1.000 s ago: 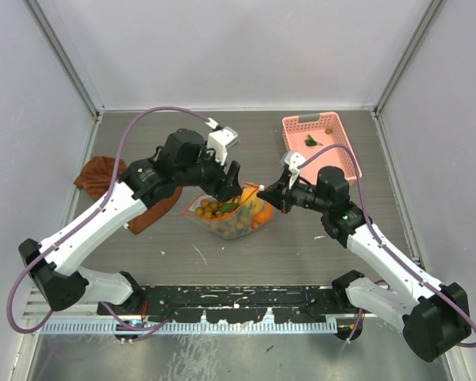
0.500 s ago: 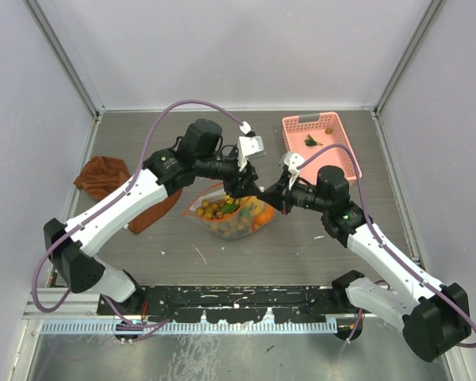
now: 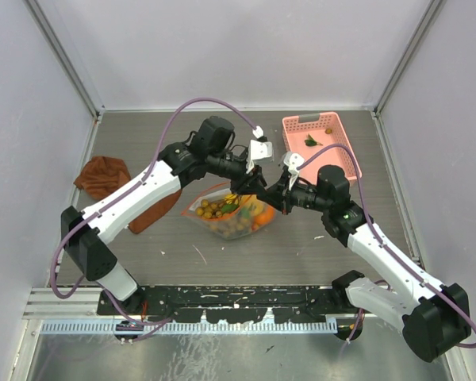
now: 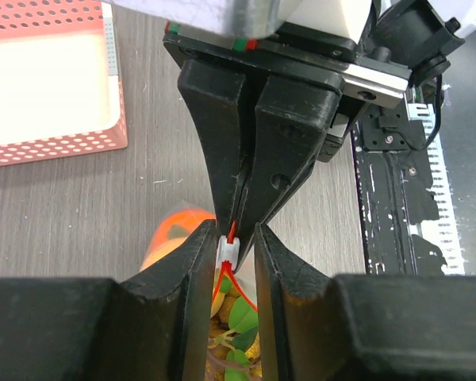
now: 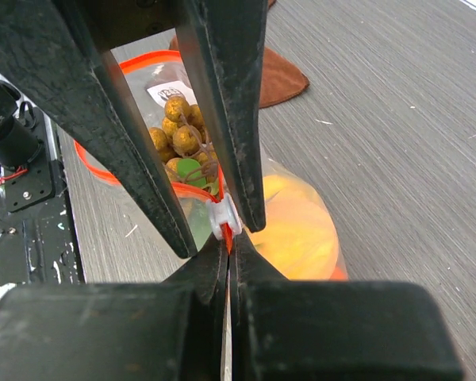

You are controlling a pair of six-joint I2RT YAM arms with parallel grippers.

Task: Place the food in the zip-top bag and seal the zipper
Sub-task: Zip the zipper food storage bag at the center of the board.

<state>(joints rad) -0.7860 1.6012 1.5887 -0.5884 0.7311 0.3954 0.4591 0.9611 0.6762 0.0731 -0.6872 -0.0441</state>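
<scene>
The clear zip-top bag (image 3: 222,225) lies mid-table holding the food: tan berries (image 5: 178,127) with green leaves and an orange fruit (image 5: 301,230). Its orange-red zipper (image 5: 103,171) gapes along most of the mouth. My right gripper (image 5: 227,244) is shut on the zipper's end tab, right beside the white slider (image 5: 224,218). My left gripper (image 4: 230,238) straddles that slider (image 4: 228,252) from the opposite side. Its jaws are narrow, one finger against the slider and a small gap at the other. In the top view the left gripper (image 3: 252,189) and the right gripper (image 3: 276,196) meet at the bag's right corner.
A pink basket (image 3: 301,121) stands at the back right with a green leaf scrap and a small berry inside; its corner (image 4: 55,143) shows in the left wrist view. A brown cloth (image 3: 103,175) lies at the left. A black rail (image 3: 238,298) runs along the near edge.
My left arm has swung right to the bag's right corner and its jaws have narrowed around the slider. The right gripper has held still, shut on the zipper end.
</scene>
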